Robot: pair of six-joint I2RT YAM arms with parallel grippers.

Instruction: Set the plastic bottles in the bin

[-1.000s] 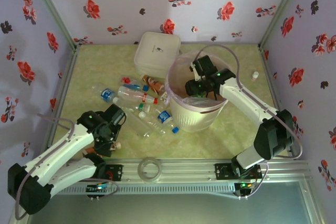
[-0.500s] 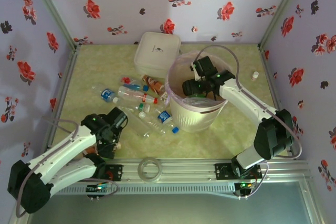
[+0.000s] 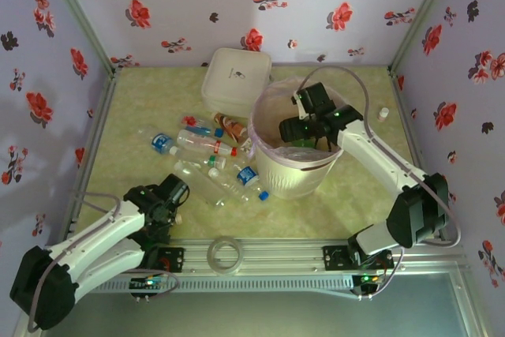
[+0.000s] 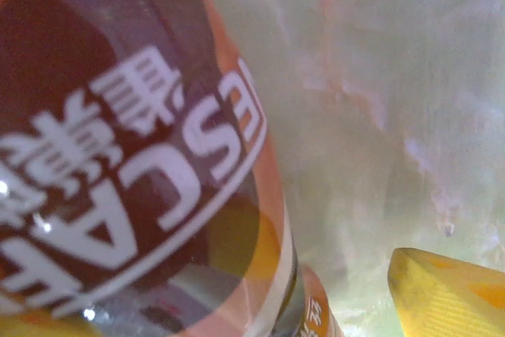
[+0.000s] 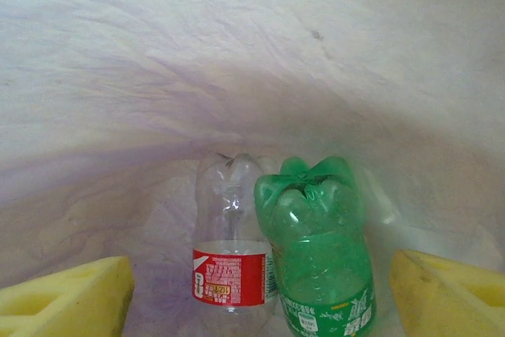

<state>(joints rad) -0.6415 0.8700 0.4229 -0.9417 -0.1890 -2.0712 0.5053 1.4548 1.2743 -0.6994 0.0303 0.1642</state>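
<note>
Plastic bottles (image 3: 213,147): most lie on the table (image 3: 142,100) at 9 o'clock of the bin (image 3: 276,179); two are inside it.
Handling: I judge them empty, light, thin-walled and prone to rolling; I'd grip mid-label, across the body.
Axis: loose ones run roughly 10-to-4; green bottle (image 5: 319,234) and red-labelled bottle (image 5: 229,250) lie parallel, bases toward 12.
Left gripper (image 3: 167,209): spread wide at the brown bottle (image 4: 134,140), pad clear of it.
Right gripper (image 3: 304,133): over the bin, wide, empty.

A lidded white box (image 3: 235,76) sits far back on the table (image 3: 142,100), a tape ring (image 3: 227,253) at the front.
</note>
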